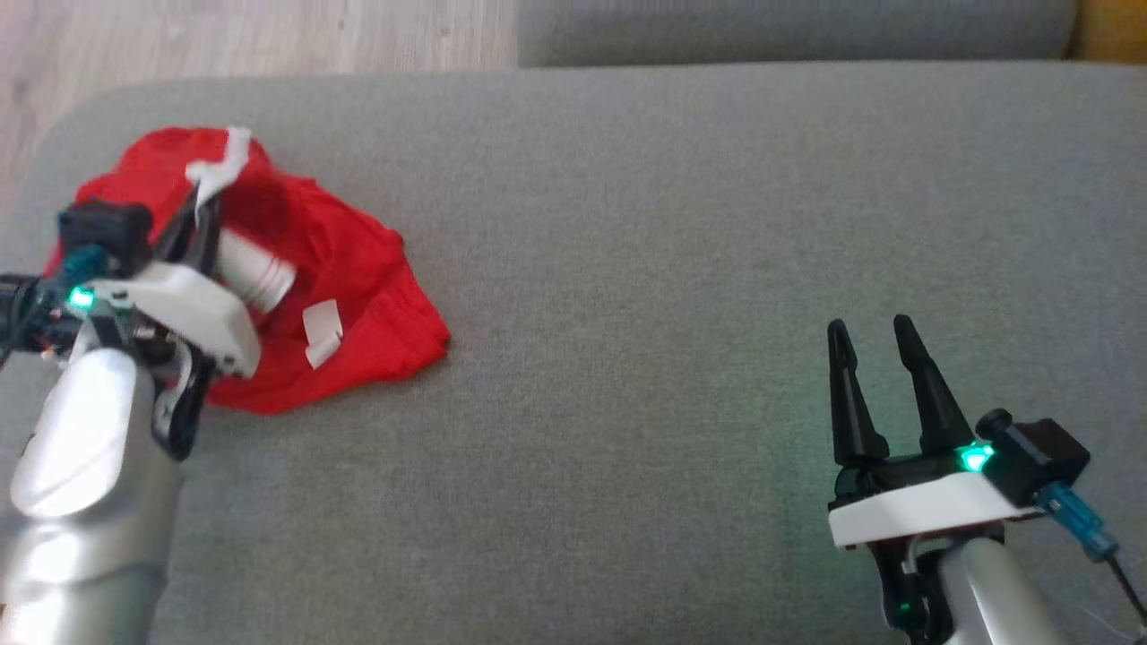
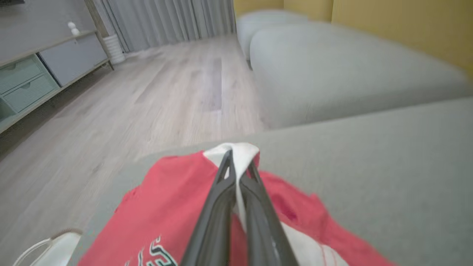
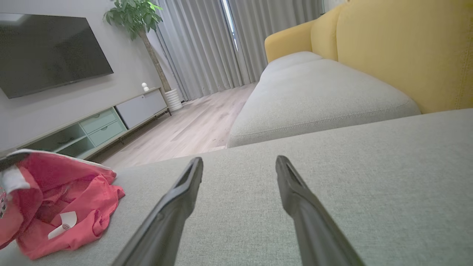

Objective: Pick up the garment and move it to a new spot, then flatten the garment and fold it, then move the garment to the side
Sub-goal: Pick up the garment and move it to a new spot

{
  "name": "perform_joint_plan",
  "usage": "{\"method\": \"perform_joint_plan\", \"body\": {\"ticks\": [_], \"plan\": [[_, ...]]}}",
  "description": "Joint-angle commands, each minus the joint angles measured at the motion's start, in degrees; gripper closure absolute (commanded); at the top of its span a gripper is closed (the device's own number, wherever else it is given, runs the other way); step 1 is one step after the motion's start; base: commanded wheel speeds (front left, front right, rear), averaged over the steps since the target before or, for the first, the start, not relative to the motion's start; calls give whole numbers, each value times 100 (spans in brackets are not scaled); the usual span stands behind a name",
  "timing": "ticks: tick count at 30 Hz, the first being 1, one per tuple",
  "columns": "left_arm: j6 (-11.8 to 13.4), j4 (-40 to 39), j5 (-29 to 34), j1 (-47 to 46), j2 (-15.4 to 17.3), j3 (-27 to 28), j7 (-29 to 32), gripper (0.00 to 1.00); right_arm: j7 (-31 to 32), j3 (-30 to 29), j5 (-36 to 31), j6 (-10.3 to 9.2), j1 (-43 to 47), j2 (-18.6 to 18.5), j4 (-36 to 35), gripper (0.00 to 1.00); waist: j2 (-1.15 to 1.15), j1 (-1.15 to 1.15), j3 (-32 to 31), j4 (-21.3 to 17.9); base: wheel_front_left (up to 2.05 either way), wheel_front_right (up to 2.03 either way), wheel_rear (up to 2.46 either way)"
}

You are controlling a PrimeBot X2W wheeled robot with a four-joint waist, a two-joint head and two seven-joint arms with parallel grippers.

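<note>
Head view: pick-up step, with left hand (image 1: 206, 202) clamped on white trim (image 1: 219, 166) of crumpled red garment (image 1: 358, 269) at sofa cushion (image 1: 681, 224) left end, right hand (image 1: 869, 327) wide open, empty; next calls for lifting clear, carrying toward bare middle.

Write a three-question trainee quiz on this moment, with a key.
1. True or false: the left gripper is shut on the white trim of the red garment.
2. The right gripper is: A) open, apart from the garment; B) shut on the garment; C) holding a paper label.
3. What does the garment lie on?
Key: 1 true. 2 A. 3 the grey sofa cushion.
</note>
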Motion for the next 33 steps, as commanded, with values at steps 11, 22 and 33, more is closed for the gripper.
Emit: {"method": "perform_joint_plan", "body": {"ticks": [11, 22, 33], "plan": [[-38, -2683, -1948, 99, -843, 134, 329, 100, -63, 300, 83, 43, 66, -32, -73, 0, 0, 0, -626, -460, 0, 0, 0], [362, -3374, -2343, 80, -1639, -626, 428, 100, -63, 665, 232, 43, -185, -32, -152, 0, 0, 0, -358, -1484, 0, 0, 0], [767, -2247, -2609, -1038, -1702, -981, -752, 0, -63, 972, 578, 43, -573, -32, -298, 0, 0, 0, 12, -2422, 0, 0, 0]]}}
